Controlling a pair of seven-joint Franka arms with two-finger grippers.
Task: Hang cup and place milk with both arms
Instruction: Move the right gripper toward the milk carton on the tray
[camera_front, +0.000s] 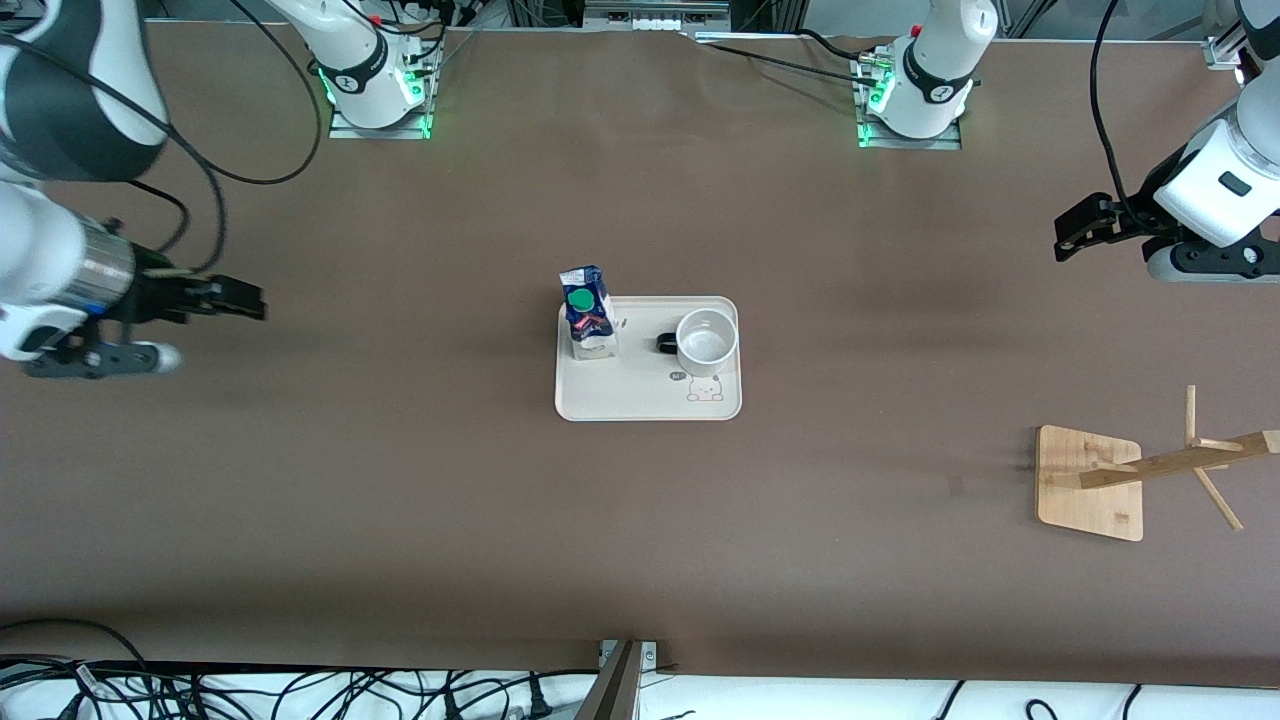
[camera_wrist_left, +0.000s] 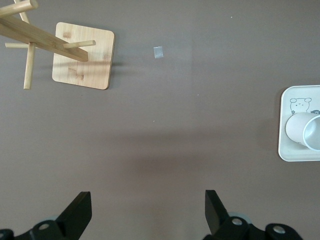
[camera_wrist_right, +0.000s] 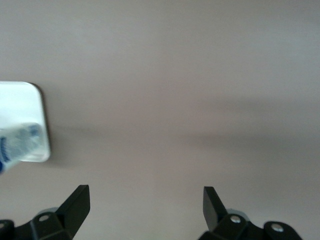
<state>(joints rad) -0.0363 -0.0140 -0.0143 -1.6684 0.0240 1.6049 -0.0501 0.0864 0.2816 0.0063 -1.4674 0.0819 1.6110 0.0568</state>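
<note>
Brown matting covers the whole table, and going from the front camera's edge upward we meet first the wooden mug rack, standing toward the left arm's end on its square base with bare pegs. Nothing hangs on it, so we judge the hanging step not yet done.

Farther from the camera, at mid-table, lies the cream tray with a small bear printed on it. On it stand both task things: the milk, upright at the corner toward the right arm's end with its green cap showing, and the cup, mouth up, its black handle pointing at the carton. The two are near each other but apart. We see neither lifted nor touched, so the placing step is also open.

Farther still, we find both arms out at the table's ends. Our left gripper hovers over bare matting toward the left arm's end, fingers spread wide and holding nothing; its wrist view shows rack and cup well apart. Our right gripper hovers over matting toward the right arm's end, equally spread and unladen. We judge the task at its very start.
</note>
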